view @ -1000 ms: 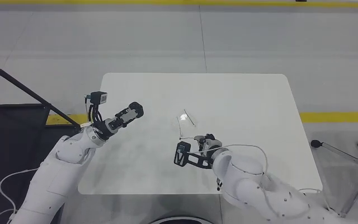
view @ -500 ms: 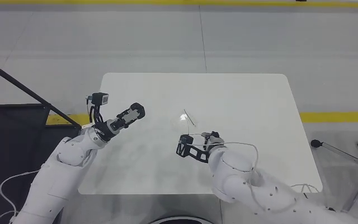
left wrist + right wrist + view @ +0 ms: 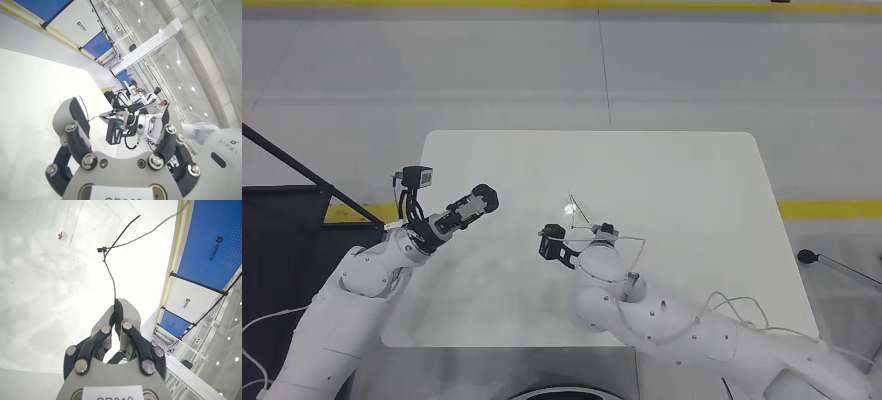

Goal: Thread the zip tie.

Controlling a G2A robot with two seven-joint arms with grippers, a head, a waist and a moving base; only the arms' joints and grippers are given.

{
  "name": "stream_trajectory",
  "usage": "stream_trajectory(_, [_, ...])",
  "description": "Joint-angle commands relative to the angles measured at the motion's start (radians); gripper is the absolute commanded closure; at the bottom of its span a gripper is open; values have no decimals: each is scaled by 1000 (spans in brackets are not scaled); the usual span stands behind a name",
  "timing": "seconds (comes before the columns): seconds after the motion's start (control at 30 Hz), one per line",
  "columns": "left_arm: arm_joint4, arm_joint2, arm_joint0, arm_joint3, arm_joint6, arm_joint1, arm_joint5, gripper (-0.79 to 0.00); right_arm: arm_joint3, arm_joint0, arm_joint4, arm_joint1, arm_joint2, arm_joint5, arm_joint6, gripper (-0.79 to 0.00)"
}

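Observation:
A thin black zip tie (image 3: 110,275) hangs from my right gripper (image 3: 116,303), which is shut on one end of its strap. The strap rises to the small square head (image 3: 100,250), and the pointed tail (image 3: 132,222) runs on beyond it. From above, the zip tie (image 3: 580,210) is a short dark line over the middle of the white table (image 3: 692,180), just beyond the right gripper (image 3: 594,230). My left gripper (image 3: 121,108) is open and holds nothing. It hovers over the table's left part (image 3: 485,196), apart from the tie, facing the right gripper (image 3: 105,114).
A small white and brown scrap (image 3: 62,235) lies on the table near the tie, a pale spot (image 3: 569,210) from above. A faint clear sheet outline (image 3: 105,217) lies under the tie. A black frame (image 3: 292,165) stands off the table's left side.
The right arm swung its wrist left and toward the table's middle, carrying the zip tie with it. The left arm has stayed almost still.

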Motion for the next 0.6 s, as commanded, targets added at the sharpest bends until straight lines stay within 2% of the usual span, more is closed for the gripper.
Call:
stream_trajectory(0.0, [0, 0, 0, 0, 0, 0, 0, -785, 49, 13, 4, -26, -6, 2, 0, 0])
stream_trajectory(0.23, [0, 0, 0, 0, 0, 0, 0, -785, 206, 48, 14, -112, -19, 4, 0, 0])
stream_trajectory(0.47, [0, 0, 0, 0, 0, 0, 0, -785, 303, 60, 0, -176, -23, -17, 0, 0])
stream_trajectory(0.57, [0, 0, 0, 0, 0, 0, 0, -785, 331, 60, -6, -197, -17, -27, 0, -83])
